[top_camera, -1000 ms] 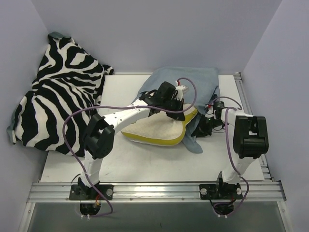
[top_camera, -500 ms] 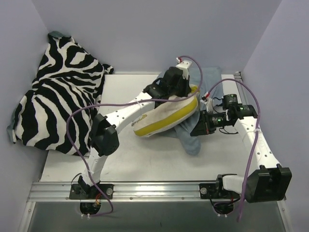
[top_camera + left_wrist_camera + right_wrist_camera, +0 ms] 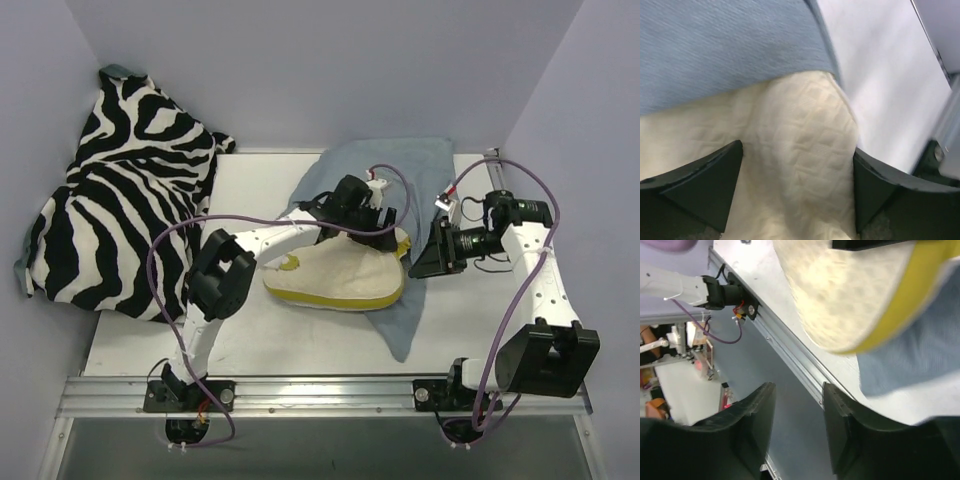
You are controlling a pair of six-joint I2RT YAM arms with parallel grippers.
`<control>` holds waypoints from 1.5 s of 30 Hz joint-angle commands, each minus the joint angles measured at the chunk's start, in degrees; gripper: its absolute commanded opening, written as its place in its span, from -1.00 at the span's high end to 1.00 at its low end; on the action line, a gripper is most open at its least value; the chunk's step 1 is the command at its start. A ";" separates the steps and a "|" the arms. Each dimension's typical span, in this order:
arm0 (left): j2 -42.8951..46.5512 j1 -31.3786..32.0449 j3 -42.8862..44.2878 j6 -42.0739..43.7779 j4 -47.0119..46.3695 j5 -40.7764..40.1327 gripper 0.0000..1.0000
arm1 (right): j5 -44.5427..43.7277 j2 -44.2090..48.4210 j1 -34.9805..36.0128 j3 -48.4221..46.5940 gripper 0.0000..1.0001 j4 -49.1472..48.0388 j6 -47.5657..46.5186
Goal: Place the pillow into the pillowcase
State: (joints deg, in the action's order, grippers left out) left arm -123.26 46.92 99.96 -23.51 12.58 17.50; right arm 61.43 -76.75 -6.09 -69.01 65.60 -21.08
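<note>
The cream pillow (image 3: 335,280), yellow along its edge, lies flat on the table on top of the grey-blue pillowcase (image 3: 395,165). A corner of the pillowcase sticks out toward the front (image 3: 400,325). My left gripper (image 3: 378,228) hovers over the pillow's far right edge. In the left wrist view its jaws (image 3: 797,185) stand wide open above the bumpy pillow (image 3: 795,150), with the pillowcase (image 3: 730,45) just beyond. My right gripper (image 3: 422,262) is just right of the pillow. It is open (image 3: 799,430) with nothing between its fingers, and the pillow (image 3: 855,290) and pillowcase (image 3: 920,365) lie past them.
A black-and-white zebra-print cloth (image 3: 120,200) is heaped at the left against the wall. An aluminium rail (image 3: 320,395) runs along the table's front edge and another along the right side (image 3: 512,205). Pale walls close the table in on three sides.
Both grippers have opened. The pillow, lifted and tilted half a second ago, has dropped flat onto the pillowcase. The right arm has drawn back to the right.
</note>
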 commanded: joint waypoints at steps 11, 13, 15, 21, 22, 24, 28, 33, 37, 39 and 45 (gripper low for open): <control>33.59 -30.37 -17.24 3.38 11.49 20.65 -0.95 | -49.81 -2.06 34.44 -13.32 -1.00 -21.72 7.46; 35.98 -37.47 -18.40 5.12 12.99 19.78 -0.95 | -53.85 -6.20 42.42 -16.66 -1.00 -22.97 7.63; 38.79 -41.71 -18.40 7.06 15.54 18.19 -0.95 | -57.20 -13.49 45.89 -23.34 -1.00 -24.03 8.25; 44.07 -53.14 -17.51 14.45 23.27 12.83 -0.95 | -59.76 -33.44 57.58 -43.00 -1.00 -23.68 10.27; 44.77 -53.94 -17.87 15.67 23.63 12.83 -0.95 | -59.93 -35.38 58.55 -44.79 -1.00 -23.68 10.53; 46.18 -56.14 -18.84 16.47 24.86 12.30 -0.95 | -61.24 -41.27 62.06 -50.22 -1.00 -22.89 10.27; 47.32 -57.81 -21.03 17.35 25.83 11.33 -0.95 | -62.82 -48.57 65.32 -53.42 -1.00 -21.66 10.27; 48.20 -58.08 -23.32 17.27 25.65 9.75 -0.95 | -70.73 -57.45 65.42 -51.32 -1.00 -21.13 7.81; 48.46 -58.08 -25.86 17.27 24.95 9.05 -0.95 | -71.63 -57.48 62.43 -48.24 0.56 -20.96 8.50; 49.08 -58.08 -28.50 17.44 23.64 9.31 -0.93 | -70.22 -51.00 60.59 -46.66 1.00 -22.26 9.56; 51.72 -58.08 -41.22 13.33 12.58 16.58 -0.86 | -54.87 -31.03 55.05 -43.40 1.00 -26.58 12.11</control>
State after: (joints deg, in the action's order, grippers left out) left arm -73.87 -10.72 63.51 -7.88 33.56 29.04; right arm -0.43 -122.48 52.64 -111.57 39.94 -11.33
